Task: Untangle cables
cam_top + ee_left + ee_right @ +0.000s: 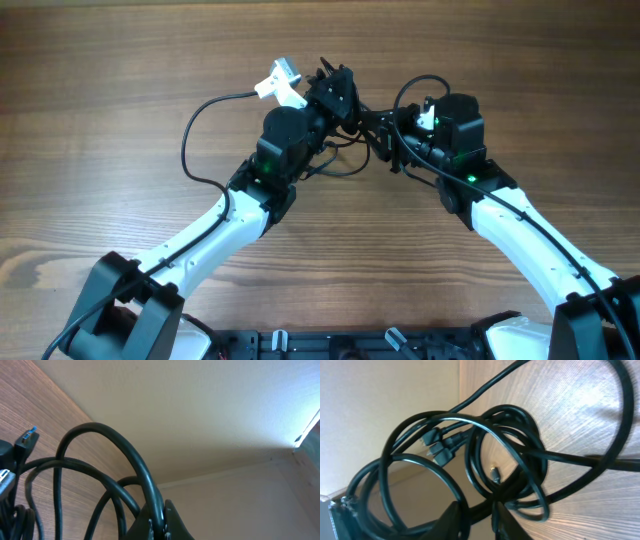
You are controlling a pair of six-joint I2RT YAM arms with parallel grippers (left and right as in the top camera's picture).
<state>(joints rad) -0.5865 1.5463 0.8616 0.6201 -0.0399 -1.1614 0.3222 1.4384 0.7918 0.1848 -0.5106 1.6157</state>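
The cables are a knotted bundle of thin black cords held up between my two grippers at the table's far middle. One arm's own camera cable loops out to the left and the other's arcs above the right wrist. A white camera mount sticks out beside the left gripper. My left gripper is shut on one black cable. A blue-tipped USB plug hangs at the left of that view. My right gripper is partly open at several coiled strands, with small plug ends in the coil.
The wooden table lies under both arms. A wall and ceiling edge fill the left wrist view's background. The arm bases stand at the front edge.
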